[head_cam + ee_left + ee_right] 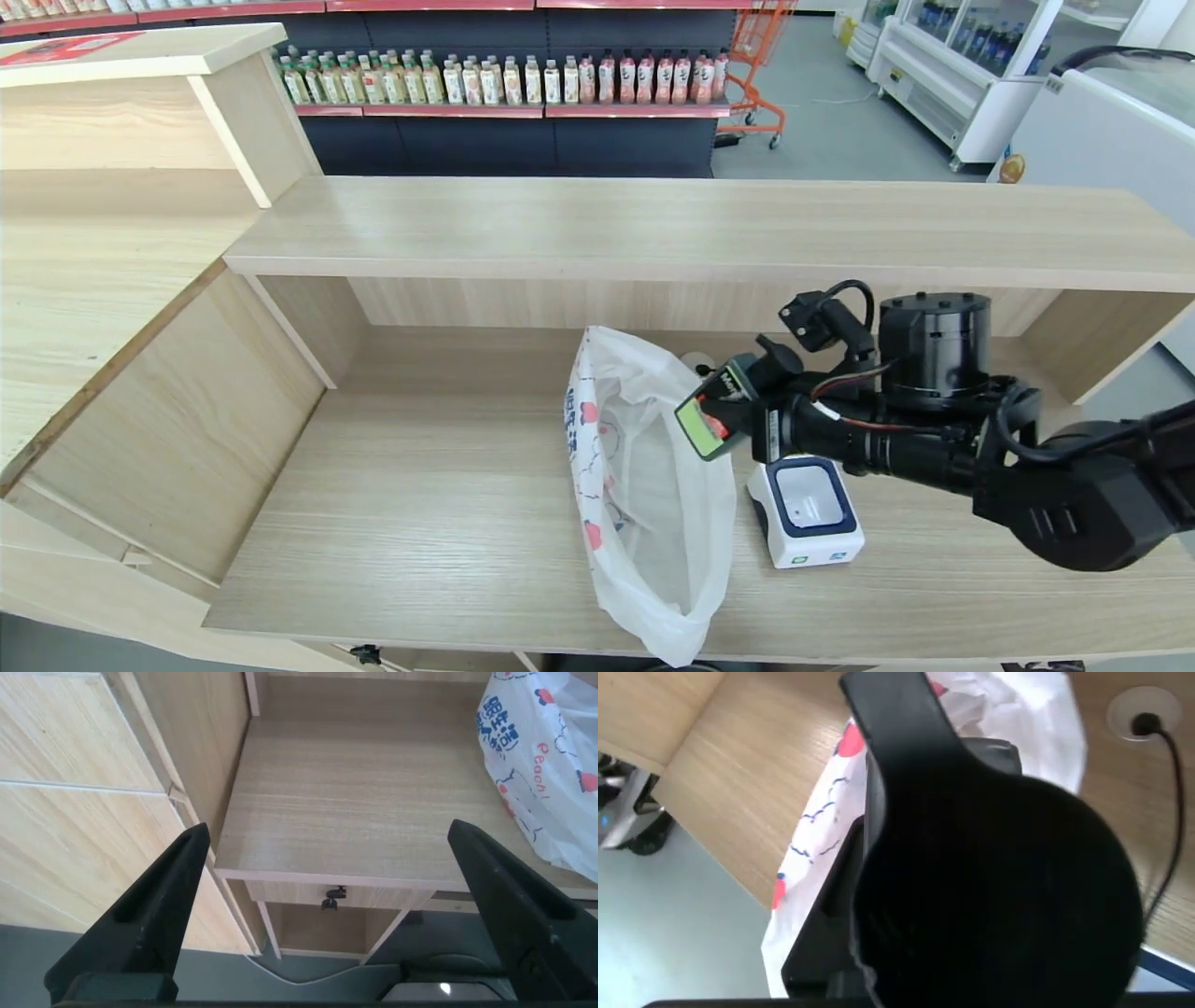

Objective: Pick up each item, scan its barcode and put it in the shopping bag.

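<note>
A white plastic shopping bag [644, 485] printed with red and blue stands open in the middle of the wooden counter [420, 523]. My right gripper [738, 401] is shut on a small green, red and black packet [707, 415], held tilted above the bag's right rim. Just right of the bag, under my right arm, sits the white and blue barcode scanner [808, 509]. My left gripper [329, 835] is open and holds nothing, well above the counter's front edge, with the bag [542, 765] off to one side. A black mass [990, 877] hides the bag [831, 812] partly.
A raised wooden ledge [653, 224] runs along the back of the counter, and a side wall [177, 429] closes its left. A cable grommet [695, 362] sits behind the bag. The counter left of the bag is bare.
</note>
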Available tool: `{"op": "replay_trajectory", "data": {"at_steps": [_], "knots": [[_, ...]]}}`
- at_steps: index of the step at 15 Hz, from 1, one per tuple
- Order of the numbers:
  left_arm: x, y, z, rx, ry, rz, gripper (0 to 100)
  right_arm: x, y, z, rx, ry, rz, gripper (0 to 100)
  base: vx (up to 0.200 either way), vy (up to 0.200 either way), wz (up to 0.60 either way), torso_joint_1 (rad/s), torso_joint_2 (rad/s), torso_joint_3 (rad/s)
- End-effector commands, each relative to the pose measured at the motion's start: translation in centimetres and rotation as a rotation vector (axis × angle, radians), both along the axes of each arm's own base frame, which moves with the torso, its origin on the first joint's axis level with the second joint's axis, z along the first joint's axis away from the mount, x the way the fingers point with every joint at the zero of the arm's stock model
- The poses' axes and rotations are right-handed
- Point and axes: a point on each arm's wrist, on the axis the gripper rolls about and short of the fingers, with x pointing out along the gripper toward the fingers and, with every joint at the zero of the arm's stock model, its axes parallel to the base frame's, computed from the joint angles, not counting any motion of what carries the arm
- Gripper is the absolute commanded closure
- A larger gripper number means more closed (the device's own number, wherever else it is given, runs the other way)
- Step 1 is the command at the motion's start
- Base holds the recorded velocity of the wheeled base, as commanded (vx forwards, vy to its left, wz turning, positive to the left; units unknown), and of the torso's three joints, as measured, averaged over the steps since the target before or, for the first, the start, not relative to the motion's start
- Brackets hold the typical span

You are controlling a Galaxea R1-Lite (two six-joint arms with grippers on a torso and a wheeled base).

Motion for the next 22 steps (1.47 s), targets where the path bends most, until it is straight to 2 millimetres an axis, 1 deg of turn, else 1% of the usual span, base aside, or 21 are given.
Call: {"op": "replay_trajectory", "data": {"at_steps": [1, 4, 5, 6, 7, 9, 11, 13, 14, 15, 17, 19, 20, 21, 22], "knots": [[0.0, 0.0, 0.0, 0.000, -0.002, 0.002, 0, 1.7, 1.8, -2.7, -0.055, 0.039, 0.027, 100, 0.000, 0.000, 0.00, 0.000, 0.00, 0.000], [0.0, 0.0, 0.0, 0.000, -0.002, 0.002, 0, 3.2, 2.6, -5.3, -0.114, 0.062, 0.030, 100, 0.000, 0.000, 0.00, 0.000, 0.00, 0.000], [0.0, 0.0, 0.0, 0.000, -0.002, 0.002, 0, 3.5, 2.7, -5.8, -0.128, 0.063, 0.027, 100, 0.000, 0.000, 0.00, 0.000, 0.00, 0.000], [0.0, 0.0, 0.0, 0.000, -0.002, 0.002, 0, 4.3, 3.0, -6.6, -0.151, 0.060, 0.016, 100, 0.000, 0.000, 0.00, 0.000, 0.00, 0.000], [0.0, 0.0, 0.0, 0.000, -0.002, 0.002, 0, 5.2, 3.4, -7.2, -0.156, 0.048, 0.013, 100, 0.000, 0.000, 0.00, 0.000, 0.00, 0.000], [0.0, 0.0, 0.0, 0.000, -0.002, 0.002, 0, 6.2, 4.3, -8.5, -0.143, 0.018, 0.020, 100, 0.000, 0.000, 0.00, 0.000, 0.00, 0.000], [0.0, 0.0, 0.0, 0.000, 0.000, 0.002, 0, 6.7, 5.2, -9.8, -0.150, 0.001, 0.038, 100, 0.000, 0.000, 0.00, 0.000, 0.00, 0.000], [0.0, 0.0, 0.0, 0.000, 0.000, 0.002, 0, 7.2, 5.6, -10.7, -0.184, -0.016, 0.051, 100, 0.000, 0.000, 0.00, 0.000, 0.00, 0.000], [0.0, 0.0, 0.0, 0.000, -0.002, 0.002, 0, 7.1, 5.7, -10.8, -0.191, -0.027, 0.058, 0, 0.000, 0.000, 0.00, 0.000, 0.00, 0.000], [0.0, 0.0, 0.0, 0.000, -0.002, 0.002, 0, 7.1, 5.8, -10.7, -0.190, -0.030, 0.061, 0, 0.000, 0.000, 0.00, 0.000, 0.00, 0.000], [0.0, 0.0, 0.0, 0.000, -0.002, 0.002, 0, 7.1, 5.8, -9.8, -0.155, -0.046, 0.055, 0, 0.000, 0.000, 0.00, 0.000, 0.00, 0.000], [0.0, 0.0, 0.0, 0.000, -0.002, 0.002, 0, 6.7, 5.6, -7.0, -0.051, -0.066, 0.023, 0, 0.000, 0.000, 0.00, 0.000, 0.00, 0.000], [0.0, 0.0, 0.0, 0.000, -0.002, 0.002, 0, 6.3, 5.0, -4.8, 0.009, -0.074, 0.001, 0, 0.000, 0.000, 0.00, 0.000, 0.00, 0.000], [0.0, 0.0, 0.0, 0.000, -0.002, 0.002, 0, 5.8, 4.3, -3.0, 0.052, -0.083, -0.019, 0, 0.000, 0.000, 0.00, 0.000, 0.00, 0.000], [0.0, 0.0, 0.0, 0.000, -0.002, 0.002, 0, 5.6, 3.5, -2.2, 0.069, -0.081, -0.038, 0, 0.000, 0.000, 0.00, 0.000, 0.00, 0.000]]}}
